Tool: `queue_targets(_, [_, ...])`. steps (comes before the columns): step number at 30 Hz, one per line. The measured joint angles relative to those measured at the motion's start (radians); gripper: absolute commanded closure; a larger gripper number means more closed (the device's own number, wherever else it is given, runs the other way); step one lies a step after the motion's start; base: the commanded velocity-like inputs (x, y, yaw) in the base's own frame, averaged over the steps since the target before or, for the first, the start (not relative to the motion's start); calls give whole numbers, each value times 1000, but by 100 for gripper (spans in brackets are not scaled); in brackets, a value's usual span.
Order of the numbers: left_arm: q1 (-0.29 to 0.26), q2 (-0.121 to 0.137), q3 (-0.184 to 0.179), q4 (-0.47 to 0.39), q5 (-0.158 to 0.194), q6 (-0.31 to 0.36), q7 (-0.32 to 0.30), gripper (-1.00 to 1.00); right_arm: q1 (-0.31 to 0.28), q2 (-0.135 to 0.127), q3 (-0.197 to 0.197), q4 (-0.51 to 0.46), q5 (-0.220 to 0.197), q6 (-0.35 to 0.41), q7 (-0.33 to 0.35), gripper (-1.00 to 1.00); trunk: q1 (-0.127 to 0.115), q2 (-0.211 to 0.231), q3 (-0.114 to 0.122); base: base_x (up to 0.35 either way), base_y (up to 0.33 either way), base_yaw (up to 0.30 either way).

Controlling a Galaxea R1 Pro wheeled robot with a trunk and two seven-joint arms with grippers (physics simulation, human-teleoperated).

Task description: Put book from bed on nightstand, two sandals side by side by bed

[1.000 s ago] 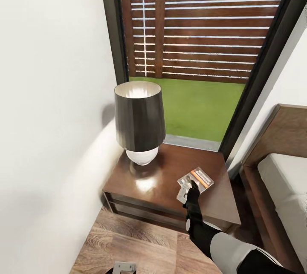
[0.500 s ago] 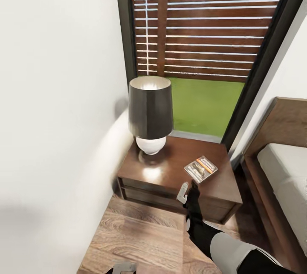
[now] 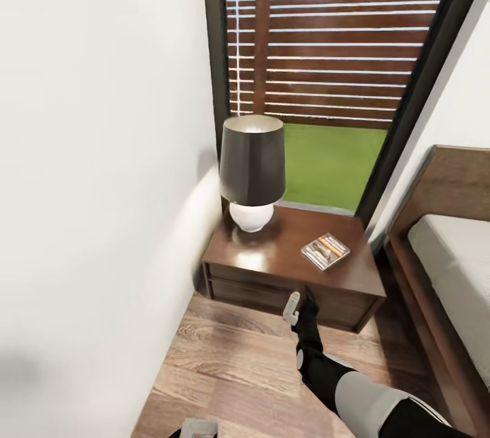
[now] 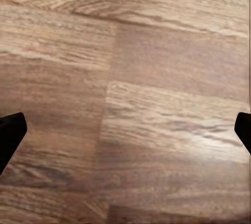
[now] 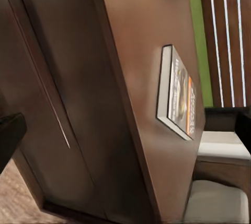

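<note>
A: Head view: where is the book [image 3: 325, 251] found?

B: It is seen lying flat on the nightstand [image 3: 272, 264], toward the bed [image 3: 452, 261] side of the top, with the table lamp [image 3: 252, 171] standing at about ten o'clock from it. That part of the task is judged done.

A: And the right gripper [image 3: 299, 307]?

B: It is held in front of the nightstand's drawer face, apart from the book, which lies at roughly one o'clock from it. Nothing is held. In the right wrist view the fingertips are seen at opposite edges of the frame, so the jaws are judged wide apart.

A: How is the book laid?

B: In the right wrist view the book [image 5: 180, 94] is shown with its long axis running along the nightstand's [image 5: 130, 51] front edge, set a little back from it.

A: The left gripper [image 4: 125, 130]?

B: Its dark fingertips are seen spread far apart over bare wood-plank floor [image 4: 157, 78], and nothing is between them.

A: What is the next move turned on?

B: The sandals are judged to remain. Neither arm can be called nearer to them, as their position is not given by these views.
</note>
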Motion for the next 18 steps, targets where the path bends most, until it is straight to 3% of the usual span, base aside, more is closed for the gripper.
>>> queue_targets(7, [0, 0, 0, 0, -1, 1, 1, -100, 0, -1, 0, 0, 0, 0, 0, -100, 0, 0, 0, -259, -79, 0])
queue_targets(18, [0, 1, 0, 1, -1, -1, 1, -100, 0, -1, 0, 0, -1, 1, 0, -100, -1, 0, 0, -25, -8, 0])
